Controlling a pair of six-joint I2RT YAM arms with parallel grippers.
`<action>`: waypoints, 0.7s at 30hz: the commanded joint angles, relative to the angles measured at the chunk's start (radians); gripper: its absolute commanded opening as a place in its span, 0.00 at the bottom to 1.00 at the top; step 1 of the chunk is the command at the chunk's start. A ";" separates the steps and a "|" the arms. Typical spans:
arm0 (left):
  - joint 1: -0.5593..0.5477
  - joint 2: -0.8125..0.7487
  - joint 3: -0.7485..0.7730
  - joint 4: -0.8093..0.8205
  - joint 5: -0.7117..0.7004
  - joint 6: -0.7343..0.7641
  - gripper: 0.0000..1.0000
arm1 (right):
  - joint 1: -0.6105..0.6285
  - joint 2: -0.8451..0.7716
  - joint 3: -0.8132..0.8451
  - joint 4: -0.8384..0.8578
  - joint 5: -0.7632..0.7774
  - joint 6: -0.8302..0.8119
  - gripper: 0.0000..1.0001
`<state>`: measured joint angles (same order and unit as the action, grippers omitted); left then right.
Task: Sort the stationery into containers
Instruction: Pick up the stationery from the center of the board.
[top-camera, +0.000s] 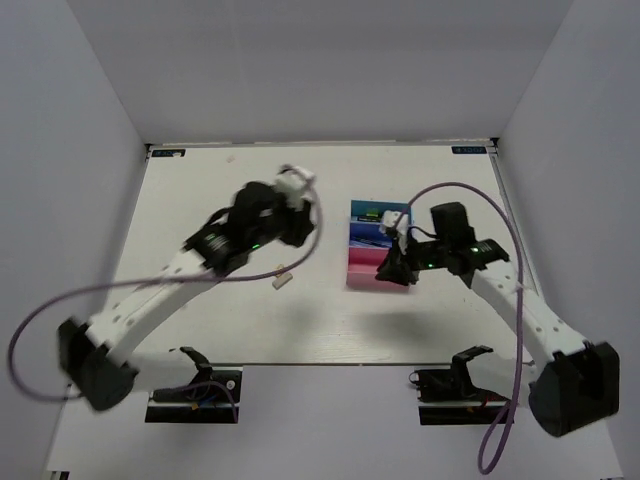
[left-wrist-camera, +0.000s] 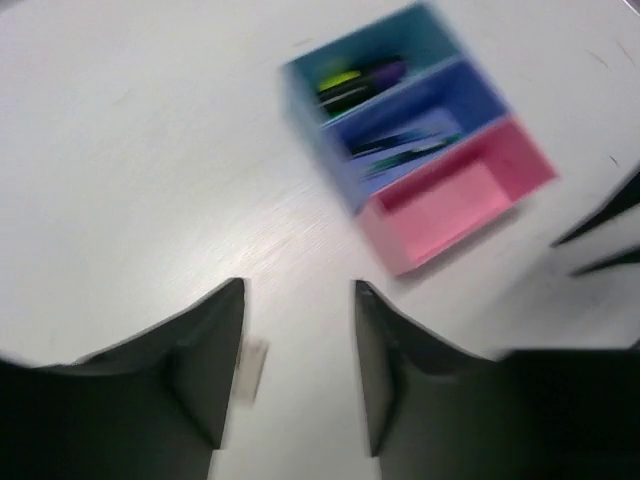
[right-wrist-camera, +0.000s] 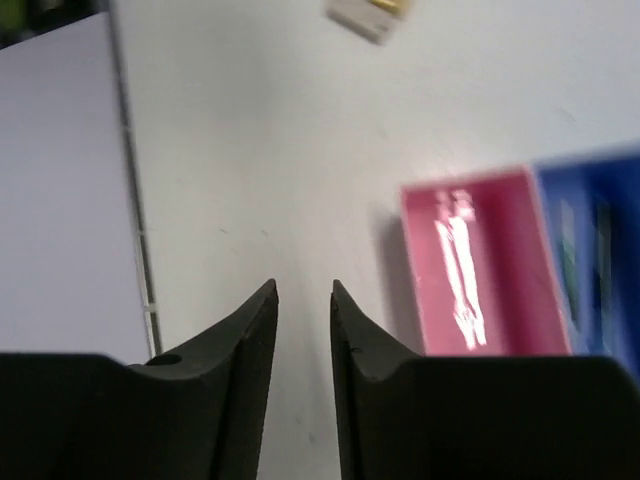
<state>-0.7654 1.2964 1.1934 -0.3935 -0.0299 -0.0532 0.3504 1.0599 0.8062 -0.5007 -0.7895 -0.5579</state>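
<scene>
The containers are three joined trays: cyan (top-camera: 380, 213), blue (top-camera: 372, 238) and pink (top-camera: 372, 272). In the left wrist view the cyan tray (left-wrist-camera: 440, 45) holds the yellow highlighter (left-wrist-camera: 338, 80) and the purple marker (left-wrist-camera: 385, 72). The blue tray (left-wrist-camera: 470, 95) holds pens, and the pink tray (left-wrist-camera: 520, 165) looks empty. A small whitish eraser (top-camera: 282, 278) lies on the table left of the trays. My left gripper (top-camera: 283, 232) is open and empty above it, and the eraser (left-wrist-camera: 250, 368) shows beside its left finger. My right gripper (top-camera: 392, 268) is at the pink tray's near end, jaws narrowly apart and empty (right-wrist-camera: 303, 290). The eraser (right-wrist-camera: 368, 15) shows far ahead.
White walls close in the table (top-camera: 200, 200) on three sides. A purple cable loops from each arm. The right wrist view shows the pink tray (right-wrist-camera: 480, 260) and blue tray (right-wrist-camera: 590, 250) to the right of its fingers, and a white board (right-wrist-camera: 60, 200) to the left.
</scene>
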 joint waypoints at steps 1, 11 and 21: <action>0.214 -0.241 -0.250 -0.261 -0.067 -0.258 0.62 | 0.181 0.196 0.152 -0.108 -0.085 -0.066 0.32; 0.675 -0.629 -0.652 -0.275 0.061 -0.283 0.64 | 0.547 0.871 0.822 -0.189 0.519 0.279 0.39; 0.758 -0.744 -0.658 -0.288 0.061 -0.292 0.64 | 0.605 0.974 0.742 -0.119 0.303 -0.298 0.47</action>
<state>-0.0132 0.5411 0.5301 -0.6876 0.0082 -0.3378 0.9760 2.0548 1.5944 -0.6067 -0.3988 -0.5804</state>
